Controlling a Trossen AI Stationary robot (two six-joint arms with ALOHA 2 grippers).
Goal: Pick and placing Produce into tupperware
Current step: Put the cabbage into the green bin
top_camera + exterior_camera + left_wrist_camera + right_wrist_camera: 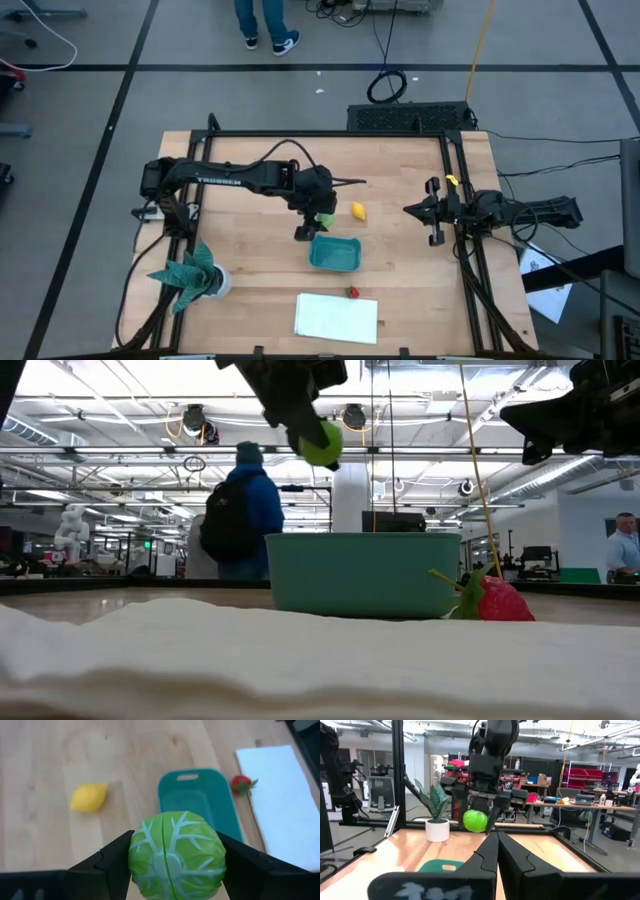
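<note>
Now the left hand (322, 218) is pinching the green cabbage (176, 855), hovering just upper-left of the tupperware (335, 253), right hand (432, 212) pressed together.

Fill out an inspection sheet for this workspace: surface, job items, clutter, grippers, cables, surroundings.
Surface: light wooden table top inside a black frame.
Job items: round green cabbage-like toy held above the table; yellow lemon-shaped toy and small red strawberry toy on the wood; shallow teal plastic container holds no produce as far as seen.
Clutter: flat white rectangular sheet; teal leafy plant in a white pot.
Grippers: left gripper clamps the green toy beside the container's rim; right gripper shut, empty, at the table's right edge.
Cables: black cables on the floor.
Surroundings: a person's legs beyond the table.
</note>
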